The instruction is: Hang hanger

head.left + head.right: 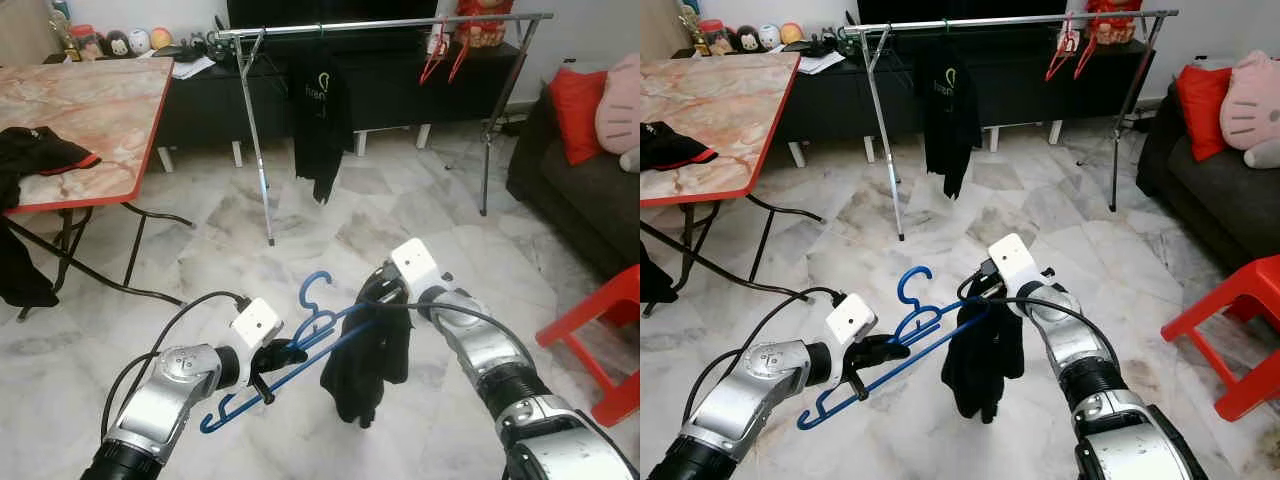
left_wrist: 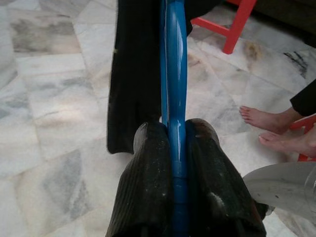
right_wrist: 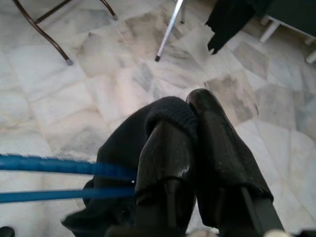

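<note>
Blue plastic hanger (image 1: 300, 350) hangs low in front of the robot over the pale marble floor (image 1: 400, 220), held at both ends. The left gripper (image 1: 275, 362) has its jaws clamped together on the hanger's upper bar, the blue rod running straight between the two black fingers (image 2: 148, 187). The right gripper (image 1: 385, 300) has its jaws pressed shut on the black cloth garment (image 1: 370, 365) draped on the hanger's far shoulder, with the blue bars passing just beside them.

The garment looks only partly seated on the hanger; if the right jaws let go or the arms pull apart, it could slide off onto the floor. The hook (image 1: 315, 288) points up and away, so a twist in the left grip could turn it off line before it meets the rail.

A person's bare feet (image 2: 276, 128) stand close by, near a red plastic stool (image 1: 600, 335). Well beyond stands the silver metal clothes rack (image 1: 380, 24), already carrying a black shirt (image 1: 320, 120) and red hangers (image 1: 445, 55); crowding those is another risk.
</note>
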Motion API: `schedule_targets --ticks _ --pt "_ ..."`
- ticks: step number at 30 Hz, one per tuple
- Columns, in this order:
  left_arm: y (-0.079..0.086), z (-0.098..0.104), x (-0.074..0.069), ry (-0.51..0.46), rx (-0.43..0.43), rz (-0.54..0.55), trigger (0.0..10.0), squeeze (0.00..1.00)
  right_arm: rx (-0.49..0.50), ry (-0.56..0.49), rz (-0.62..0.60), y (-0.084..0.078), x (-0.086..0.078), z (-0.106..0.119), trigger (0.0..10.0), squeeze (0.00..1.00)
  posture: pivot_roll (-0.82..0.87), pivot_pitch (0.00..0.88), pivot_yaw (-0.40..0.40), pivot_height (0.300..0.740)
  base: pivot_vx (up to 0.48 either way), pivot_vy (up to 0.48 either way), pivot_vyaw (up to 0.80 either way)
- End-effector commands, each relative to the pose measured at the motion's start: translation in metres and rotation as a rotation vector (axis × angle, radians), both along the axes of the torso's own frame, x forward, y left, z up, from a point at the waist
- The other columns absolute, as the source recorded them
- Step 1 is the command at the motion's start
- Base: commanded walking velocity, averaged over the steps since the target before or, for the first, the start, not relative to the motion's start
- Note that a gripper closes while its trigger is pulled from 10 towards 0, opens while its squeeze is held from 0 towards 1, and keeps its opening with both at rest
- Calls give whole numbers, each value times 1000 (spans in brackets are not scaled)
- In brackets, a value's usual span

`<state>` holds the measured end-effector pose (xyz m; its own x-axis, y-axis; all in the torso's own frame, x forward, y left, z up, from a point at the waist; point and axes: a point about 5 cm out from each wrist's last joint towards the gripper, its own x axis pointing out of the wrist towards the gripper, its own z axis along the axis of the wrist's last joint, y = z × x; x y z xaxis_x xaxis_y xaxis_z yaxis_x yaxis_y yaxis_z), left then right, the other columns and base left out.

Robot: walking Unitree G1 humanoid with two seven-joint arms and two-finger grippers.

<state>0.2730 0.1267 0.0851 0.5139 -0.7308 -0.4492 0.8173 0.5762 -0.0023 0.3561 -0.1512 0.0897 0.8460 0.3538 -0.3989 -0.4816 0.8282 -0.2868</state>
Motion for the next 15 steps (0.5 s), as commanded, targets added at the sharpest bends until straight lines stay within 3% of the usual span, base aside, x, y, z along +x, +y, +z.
schedule_targets --ticks 1,5,15 --pt "-7 7 -2 -15 -47 -47 10000 0 -23 -23 47 2 0 6 10000 0 -78 0 -31 740 0 0 0" --pt "-10 11 -3 -13 -86 -63 10000 0 -40 -13 52 -1 -2 3 10000 0 -78 0 -31 740 0 0 0" --pt "-6 13 -10 15 -90 -147 10000 0 -103 0 135 -4 -6 2 10000 0 -76 0 -34 740 0 0 0"
